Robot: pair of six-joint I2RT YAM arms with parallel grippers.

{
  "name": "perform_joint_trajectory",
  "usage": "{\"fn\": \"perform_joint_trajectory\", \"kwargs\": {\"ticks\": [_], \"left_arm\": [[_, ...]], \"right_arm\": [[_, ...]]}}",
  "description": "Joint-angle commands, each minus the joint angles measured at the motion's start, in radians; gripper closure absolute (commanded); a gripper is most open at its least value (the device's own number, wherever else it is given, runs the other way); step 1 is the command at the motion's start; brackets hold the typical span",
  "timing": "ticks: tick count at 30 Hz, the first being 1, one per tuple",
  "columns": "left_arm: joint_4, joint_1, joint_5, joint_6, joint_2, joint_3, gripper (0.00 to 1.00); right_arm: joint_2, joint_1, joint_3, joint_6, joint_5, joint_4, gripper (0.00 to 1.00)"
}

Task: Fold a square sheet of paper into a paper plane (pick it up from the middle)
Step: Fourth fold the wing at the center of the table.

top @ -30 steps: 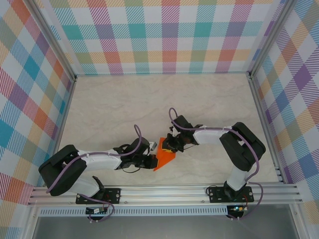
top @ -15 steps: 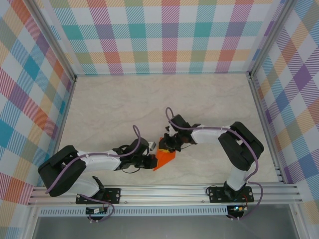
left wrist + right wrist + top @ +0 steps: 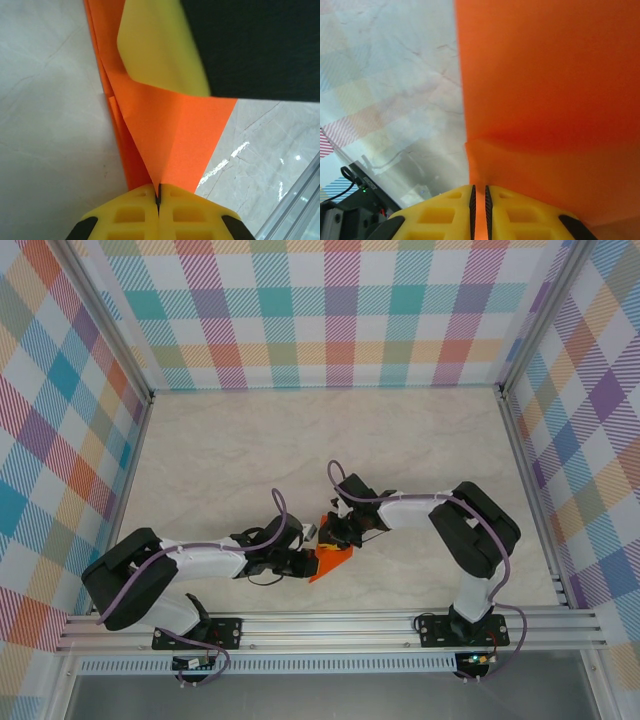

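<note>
The orange sheet of paper (image 3: 331,562) is folded into a layered, pointed triangle just above the table near the front middle. My left gripper (image 3: 307,561) is shut on its left tip; in the left wrist view the paper (image 3: 172,132) runs into the closed jaws of that gripper (image 3: 158,192) along a crease. My right gripper (image 3: 336,537) reaches in from the right and is slightly open over the paper. In the right wrist view, a thin orange strip sits between the nearly closed jaws of that gripper (image 3: 479,194), and the paper (image 3: 550,85) spreads beyond. A yellow right finger (image 3: 160,55) lies over the paper.
The marble-patterned table (image 3: 300,450) stretches open behind the arms. Checked walls enclose it on three sides. An aluminium rail (image 3: 330,625) with both arm bases runs along the front edge, close below the paper.
My right gripper has shifted slightly left towards the left gripper, still slightly open over the paper. The visible orange patch has grown a little narrower. The left gripper stays shut in place.
</note>
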Motion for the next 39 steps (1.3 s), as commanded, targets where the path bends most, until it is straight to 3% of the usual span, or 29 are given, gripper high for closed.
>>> {"fn": "perform_joint_trajectory", "kwargs": {"ticks": [1, 13, 21, 26, 39], "left_arm": [[-0.06, 0.01, 0.0, 0.02, 0.016, 0.015, 0.96], [-0.081, 0.01, -0.008, -0.035, -0.108, -0.008, 0.75], [-0.073, 0.011, 0.009, -0.042, -0.104, -0.021, 0.83], [-0.071, 0.01, 0.012, -0.044, -0.101, -0.031, 0.94], [-0.069, 0.011, 0.053, -0.028, -0.057, -0.04, 0.95]], "right_arm": [[0.026, 0.004, -0.004, -0.002, 0.043, -0.025, 0.84], [0.03, 0.005, -0.01, -0.027, 0.06, -0.064, 0.85], [0.029, 0.004, -0.015, -0.032, 0.056, -0.063, 0.85], [0.025, 0.005, -0.018, -0.034, 0.056, -0.063, 0.85], [0.025, 0.005, -0.029, -0.032, 0.056, -0.057, 0.85]]}}
